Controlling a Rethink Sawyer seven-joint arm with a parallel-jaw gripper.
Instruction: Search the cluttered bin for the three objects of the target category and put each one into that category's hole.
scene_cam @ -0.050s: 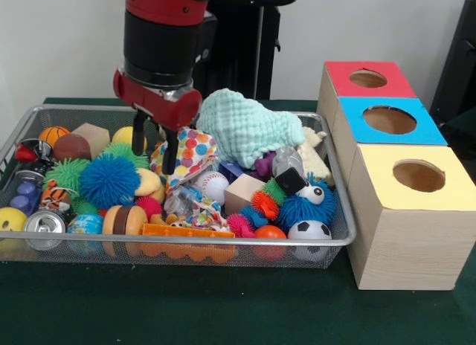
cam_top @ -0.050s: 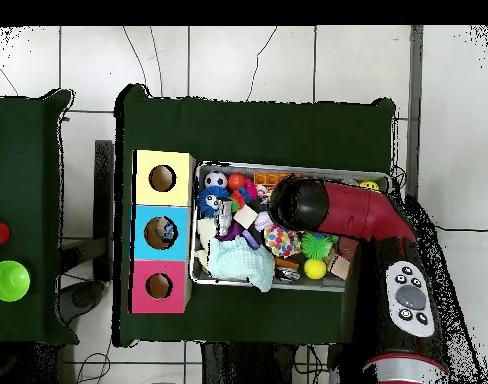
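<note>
Red arm [cam_top @ -0.050s: 373, 222] over cluttered bin [cam_top @ -0.050s: 288, 283], beside yellow, blue, pink boxes [cam_top @ -0.050s: 164, 232]

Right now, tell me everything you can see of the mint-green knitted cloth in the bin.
The mint-green knitted cloth is a soft, bumpy-textured fabric, crumpled into a mound at the wire bin's back edge. It lies on top of other toys, the highest thing in the pile, beside the polka-dot cloth. Overhead, it drapes over the bin's back rim. The gripper hangs beside it, not touching.
</note>
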